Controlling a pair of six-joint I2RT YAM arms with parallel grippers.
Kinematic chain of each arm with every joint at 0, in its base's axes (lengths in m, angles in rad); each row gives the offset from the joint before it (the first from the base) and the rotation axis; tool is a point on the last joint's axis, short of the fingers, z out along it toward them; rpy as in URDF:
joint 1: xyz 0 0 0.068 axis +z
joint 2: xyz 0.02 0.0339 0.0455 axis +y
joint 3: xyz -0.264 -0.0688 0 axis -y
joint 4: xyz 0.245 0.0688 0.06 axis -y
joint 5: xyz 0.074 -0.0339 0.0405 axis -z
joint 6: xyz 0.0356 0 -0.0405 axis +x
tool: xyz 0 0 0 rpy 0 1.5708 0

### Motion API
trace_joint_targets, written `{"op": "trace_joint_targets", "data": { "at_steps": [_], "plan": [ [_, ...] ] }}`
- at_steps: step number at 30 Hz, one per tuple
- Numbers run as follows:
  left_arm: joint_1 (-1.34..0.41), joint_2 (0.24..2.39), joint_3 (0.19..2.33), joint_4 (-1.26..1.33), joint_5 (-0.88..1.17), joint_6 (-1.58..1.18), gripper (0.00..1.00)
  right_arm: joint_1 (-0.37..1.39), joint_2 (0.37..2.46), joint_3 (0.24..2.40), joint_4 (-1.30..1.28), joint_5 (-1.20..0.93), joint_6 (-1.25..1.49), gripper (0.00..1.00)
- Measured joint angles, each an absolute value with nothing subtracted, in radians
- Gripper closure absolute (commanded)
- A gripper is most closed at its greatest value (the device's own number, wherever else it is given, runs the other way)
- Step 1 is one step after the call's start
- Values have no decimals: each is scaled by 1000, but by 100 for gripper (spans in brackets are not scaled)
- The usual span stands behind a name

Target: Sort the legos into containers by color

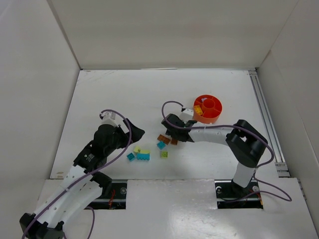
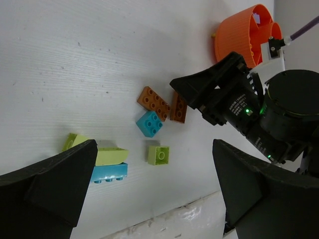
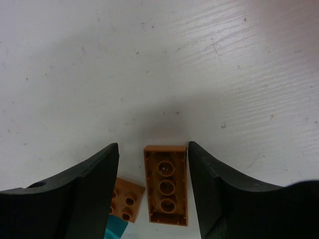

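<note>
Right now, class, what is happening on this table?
The right gripper stands with open jaws either side of a brown brick, not yet gripping it. The left gripper hangs wide open and empty near a teal brick and a lime brick. The orange bowl holds at least one piece; most bricks lie outside.

— What's on the white table [image 1: 109,94]?
— A round orange bowl [image 1: 208,108] toward the right edge; nearer the front edge, an orange-brown brick [image 1: 163,138] just beside a dark brown brick [image 1: 174,142], a teal brick [image 1: 161,145], a lime brick [image 1: 164,154]; leftward, a pale yellow-green brick [image 1: 141,150] against a long teal brick [image 1: 143,157].
</note>
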State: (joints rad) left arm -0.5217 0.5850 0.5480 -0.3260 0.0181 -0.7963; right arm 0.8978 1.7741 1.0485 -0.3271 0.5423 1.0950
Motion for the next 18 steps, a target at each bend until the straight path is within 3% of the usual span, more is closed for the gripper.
{"op": "trace_joint_targets", "data": {
  "at_steps": [12, 16, 18],
  "plan": [
    [-522, 571, 540, -308, 72, -782, 0, 952, 1847, 1137, -445, 618, 1171, 47],
    [-521, 569, 536, -307, 77, -782, 0, 970, 1858, 1151, -488, 642, 1178, 62],
    [-522, 564, 536, -305, 78, -782, 0, 970, 1858, 1151, -496, 651, 1186, 62]
  ]
}}
